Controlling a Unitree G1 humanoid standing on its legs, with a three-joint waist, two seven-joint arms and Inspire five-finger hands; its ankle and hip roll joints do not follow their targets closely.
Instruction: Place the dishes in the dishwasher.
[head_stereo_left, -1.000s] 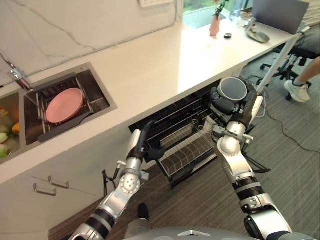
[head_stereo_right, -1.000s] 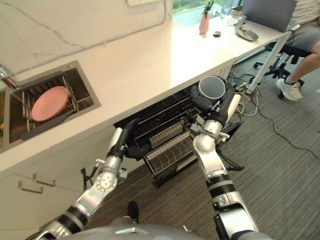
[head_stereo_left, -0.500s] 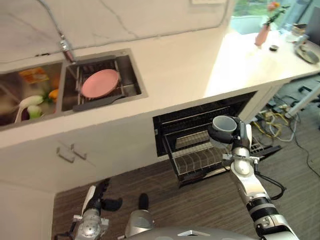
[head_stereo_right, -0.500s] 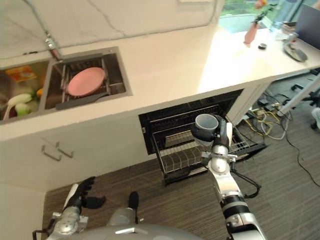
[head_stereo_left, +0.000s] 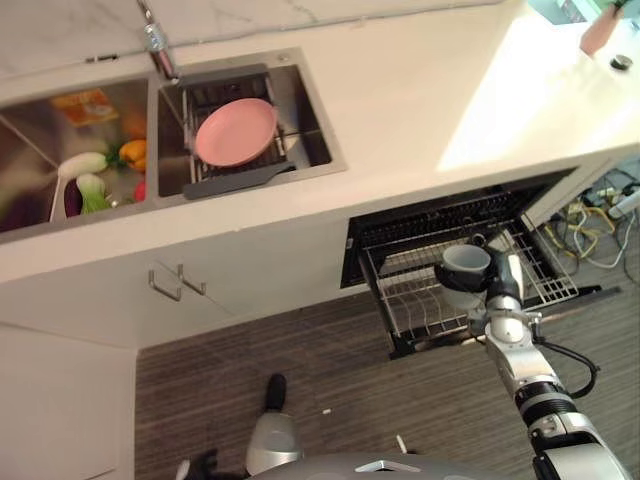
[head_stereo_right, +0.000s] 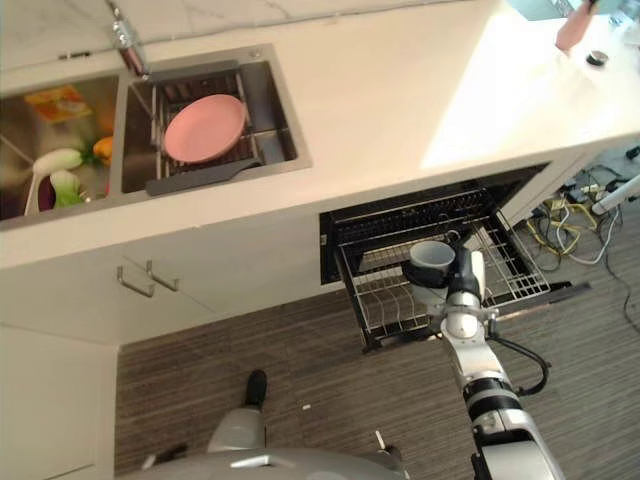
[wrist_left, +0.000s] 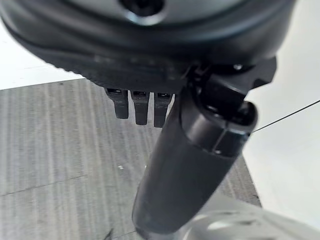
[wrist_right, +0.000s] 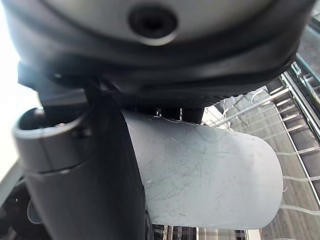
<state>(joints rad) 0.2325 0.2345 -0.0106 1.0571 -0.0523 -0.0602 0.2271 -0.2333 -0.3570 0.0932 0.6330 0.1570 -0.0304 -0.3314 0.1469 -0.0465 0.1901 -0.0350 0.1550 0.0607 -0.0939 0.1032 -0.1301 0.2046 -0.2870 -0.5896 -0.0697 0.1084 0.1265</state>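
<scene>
The robot's right hand (head_stereo_left: 497, 283) holds a grey cup (head_stereo_left: 465, 266) over the pulled-out dishwasher rack (head_stereo_left: 425, 311). Its thumb and fingers are curled round the cup's side, and the cup sits mouth-up with its open rim showing from above. In the right wrist view the pale wall of the cup (wrist_right: 210, 180) lies pressed against the dark thumb (wrist_right: 80, 170), with the white wires of the rack (wrist_right: 295, 150) beyond it. The cup is above the rack, not set down in it as far as I can see.

The dishwasher (head_stereo_right: 430, 215) stands open under the white counter (head_stereo_left: 400, 110), its upper rack of dark wire still inside.

The left hand (wrist_left: 140, 107) shows in its own wrist view hanging low over the grey striped floor (wrist_left: 60, 150). Its fingers point straight down, relaxed, with nothing in them, and the thumb juts forward.

On the counter's left side is a double sink (head_stereo_left: 320, 150). In the right-hand basin a pink plate (head_stereo_left: 236, 131) leans in a dark drying rack (head_stereo_left: 245, 178). The other basin holds vegetables (head_stereo_left: 90, 175). A tap (head_stereo_left: 157, 38) stands behind the sink. A cupboard handle (head_stereo_left: 165, 290) shows below the sink.
</scene>
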